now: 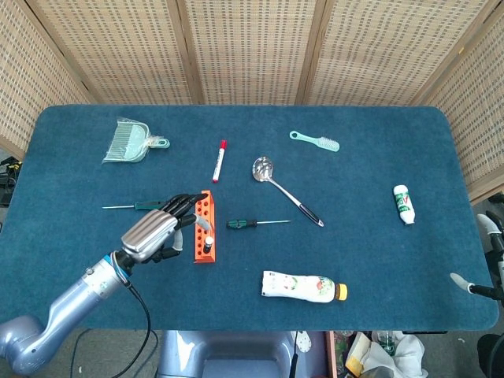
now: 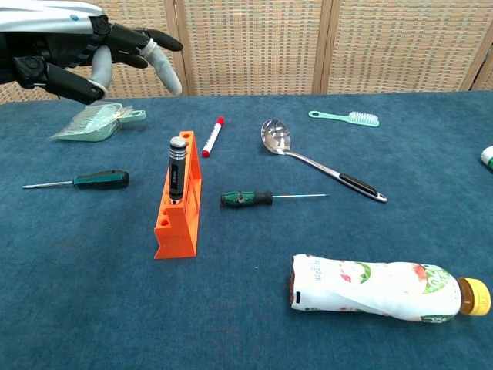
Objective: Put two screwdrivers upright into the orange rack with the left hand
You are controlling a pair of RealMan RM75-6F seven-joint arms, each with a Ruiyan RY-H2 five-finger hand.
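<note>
The orange rack stands left of centre on the blue table. One black and silver screwdriver stands upright in it. A green-handled screwdriver lies flat to its left, another green-handled screwdriver flat to its right. My left hand hovers high above the table, left of the rack, fingers apart and holding nothing. Only fingertips of my right hand show at the table's right edge, spread and empty.
A pale green dustpan lies at the far left, a red marker behind the rack. A metal spoon, a green brush, a lying drink bottle and a small white bottle lie to the right.
</note>
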